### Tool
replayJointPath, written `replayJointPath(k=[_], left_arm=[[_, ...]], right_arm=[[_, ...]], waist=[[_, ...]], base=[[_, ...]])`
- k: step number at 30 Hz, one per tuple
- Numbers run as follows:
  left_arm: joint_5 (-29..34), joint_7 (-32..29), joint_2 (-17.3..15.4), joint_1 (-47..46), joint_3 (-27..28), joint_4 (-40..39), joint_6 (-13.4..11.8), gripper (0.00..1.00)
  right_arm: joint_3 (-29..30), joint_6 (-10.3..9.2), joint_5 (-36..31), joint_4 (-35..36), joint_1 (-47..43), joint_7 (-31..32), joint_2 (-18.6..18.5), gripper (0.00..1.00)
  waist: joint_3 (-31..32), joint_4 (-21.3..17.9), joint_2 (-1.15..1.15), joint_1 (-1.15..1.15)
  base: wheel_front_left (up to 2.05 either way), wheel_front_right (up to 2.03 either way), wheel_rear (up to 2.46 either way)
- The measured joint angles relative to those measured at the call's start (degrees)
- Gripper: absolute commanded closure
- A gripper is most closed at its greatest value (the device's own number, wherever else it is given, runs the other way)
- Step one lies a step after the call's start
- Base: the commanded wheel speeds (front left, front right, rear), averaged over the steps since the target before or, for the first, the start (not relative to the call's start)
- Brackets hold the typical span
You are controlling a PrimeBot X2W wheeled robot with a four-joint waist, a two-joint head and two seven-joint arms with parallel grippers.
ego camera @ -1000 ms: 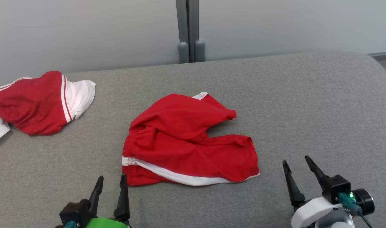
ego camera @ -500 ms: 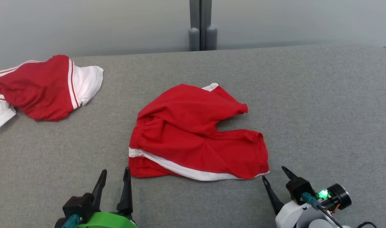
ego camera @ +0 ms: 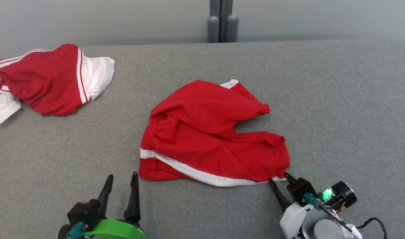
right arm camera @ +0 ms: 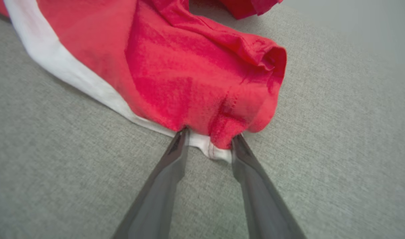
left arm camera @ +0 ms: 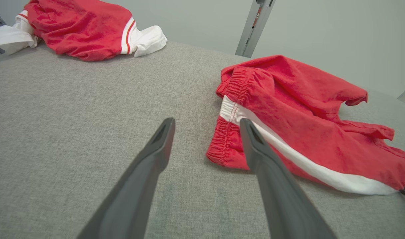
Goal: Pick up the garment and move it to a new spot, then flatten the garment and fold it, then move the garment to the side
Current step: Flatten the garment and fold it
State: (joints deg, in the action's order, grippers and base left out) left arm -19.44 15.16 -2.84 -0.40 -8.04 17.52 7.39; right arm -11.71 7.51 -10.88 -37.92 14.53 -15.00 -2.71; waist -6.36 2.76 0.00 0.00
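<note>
The garment [ego camera: 205,132], red shorts with a white side stripe, lies crumpled in the middle of the grey padded table [ego camera: 338,99]. My right gripper [ego camera: 279,177] is at its near right leg hem. In the right wrist view the garment's [right arm camera: 189,66] hem corner is bunched between the two fingers of that gripper [right arm camera: 210,139], touching both, with the jaws still apart. My left gripper [ego camera: 122,175] is held open above the table just left of the waistband. The left wrist view shows its jaws [left arm camera: 207,121] wide apart and empty beside the garment's [left arm camera: 288,109] waistband.
A second red and white garment [ego camera: 49,79] lies in a heap at the table's far left, also seen as a garment [left arm camera: 79,30] in the left wrist view. A grey post [ego camera: 222,20] stands behind the table's far edge. Bare table surface stretches to the right.
The head camera has shifted. My right gripper has moved in to the shorts' leg hem and its jaws have narrowed around the corner. The left gripper has stayed open.
</note>
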Motion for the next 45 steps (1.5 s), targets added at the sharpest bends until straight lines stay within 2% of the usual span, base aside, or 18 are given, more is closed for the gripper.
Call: replayJointPath(k=[1,2,7,18,23,26,28,29,30,32,33,34,42,45], left_arm=[[0.0,0.0,0.0,-0.01,-0.16,0.1,0.0,0.0],[0.01,0.0,0.0,-0.04,-0.38,0.19,0.0,0.0],[0.36,0.0,-0.02,-1.45,-1.79,1.2,0.0,0.0],[-2.44,0.01,-2.8,-9.17,-6.44,8.42,0.01,0.0],[-8.2,-0.87,-3.5,-13.01,-9.81,13.74,0.01,0.0],[-11.74,-1.23,-5.0,-15.28,-11.84,16.0,0.01,0.0],[-13.8,-1.23,-6.0,-16.59,-13.3,17.03,0.01,0.06],[-14.59,-1.22,-6.32,-16.98,-14.08,17.33,0.01,0.24],[-15.58,-1.2,-6.72,-17.4,-14.97,17.61,0.01,0.51],[-17.12,-1.01,-7.33,-18.12,-16.67,17.67,0.01,0.74],[-18.11,-0.98,-7.59,-18.47,-17.48,17.63,0.01,0.96],[-18.86,-0.96,-7.95,-18.75,-18.47,17.52,0.01,1.0],[-22.96,-0.37,-11.7,-19.12,-22.4,12.27,0.01,1.0],[-23.28,-0.21,-14.34,-19.07,-23.26,8.23,0.01,1.0]], right_arm=[[-0.16,0.0,0.18,-0.18,0.2,0.0,-0.01,0.59],[-0.32,-0.01,0.32,-0.34,0.3,0.0,-0.03,0.7],[-0.96,0.0,1.41,-1.53,1.16,-0.1,-0.01,0.99],[-2.45,0.01,4.23,-0.56,2.92,-0.13,-0.04,1.0],[-3.24,0.01,4.45,0.05,3.83,-0.14,-0.05,1.0],[-3.59,0.02,4.71,0.07,3.99,-0.14,-0.05,1.0],[-3.6,0.02,4.8,0.09,4.25,-0.14,-0.03,1.0],[-3.61,0.02,4.81,0.09,4.32,-0.14,-0.02,1.0],[-3.6,0.02,4.89,0.12,4.34,-0.14,-0.02,1.0],[-3.58,0.02,4.94,0.19,4.37,-0.14,0.0,1.0],[-3.53,0.02,5.1,0.25,4.39,-0.14,0.02,1.0],[-3.39,0.02,5.28,0.34,4.42,-0.14,0.01,1.0],[-1.55,0.02,10.34,4.08,5.11,-0.13,-0.07,1.0],[-2.3,0.01,12.7,7.31,5.67,-0.13,-0.05,1.0]], waist=[[-0.04,-0.04,0.0,0.0],[-0.08,-0.09,0.0,0.0],[-0.45,-0.53,0.0,0.0],[-1.98,-1.95,0.0,0.0],[-2.9,-2.76,0.0,0.0],[-3.44,-3.16,0.0,0.0],[-3.84,-3.39,0.0,0.0],[-3.97,-3.48,0.0,0.0],[-4.12,-3.59,0.0,0.0],[-4.37,-3.77,0.0,0.0],[-4.49,-3.85,0.0,0.0],[-4.61,-3.91,0.0,0.0],[-4.31,-4.31,0.0,0.0],[-3.5,-4.37,0.0,0.0]], base=[[0.0,0.0,0.0],[0.0,0.0,0.0],[0.0,0.0,0.0],[0.0,0.0,0.0],[0.0,0.0,0.0],[0.0,0.0,0.0],[0.0,0.0,0.0],[0.0,0.0,0.0],[0.0,0.0,0.0],[0.0,0.0,0.0],[0.0,0.0,0.0],[0.0,0.0,0.0],[0.0,0.0,0.0],[0.0,0.0,0.0]])
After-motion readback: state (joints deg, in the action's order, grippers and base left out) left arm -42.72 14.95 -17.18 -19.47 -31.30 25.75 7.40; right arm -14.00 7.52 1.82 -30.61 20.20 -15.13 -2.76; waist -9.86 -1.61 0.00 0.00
